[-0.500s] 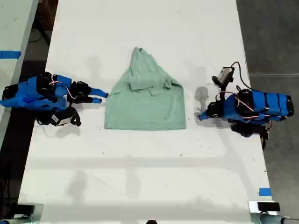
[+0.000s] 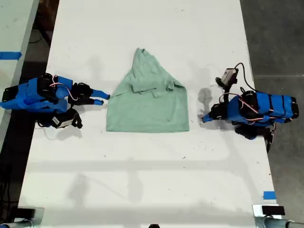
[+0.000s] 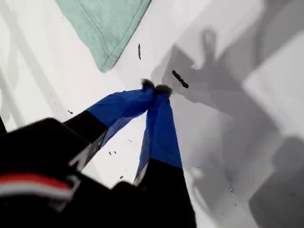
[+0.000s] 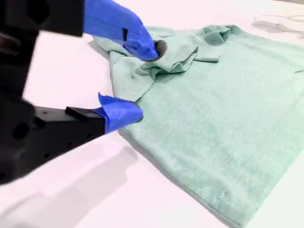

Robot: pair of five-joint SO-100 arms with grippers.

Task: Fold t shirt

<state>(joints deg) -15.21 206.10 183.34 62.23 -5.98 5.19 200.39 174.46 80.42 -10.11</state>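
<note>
The t shirt (image 2: 147, 102) is pale mint green and lies partly folded on the white table (image 2: 142, 180), narrowing to a point at its far end. My second gripper (image 2: 103, 98) sits at the exterior view's left, open. Its blue fingertips (image 4: 135, 114) straddle the shirt's side edge (image 4: 213, 95) beside a bunched sleeve, and I cannot tell whether they touch the cloth. My first gripper (image 2: 204, 118) is at the exterior view's right, shut and empty. Its tips (image 3: 156, 88) rest on bare table a short way from the shirt's corner (image 3: 107, 23).
The table's long edges run close behind both arm bases in the exterior view. Blue tape marks (image 2: 269, 194) sit near the table's lower right corner there, and another strip (image 2: 9, 55) lies on a neighbouring surface at the left. A small dark speck (image 3: 179, 79) lies by my first gripper.
My first gripper has edged very slightly away from the shirt. The shirt and the second arm have not moved.
</note>
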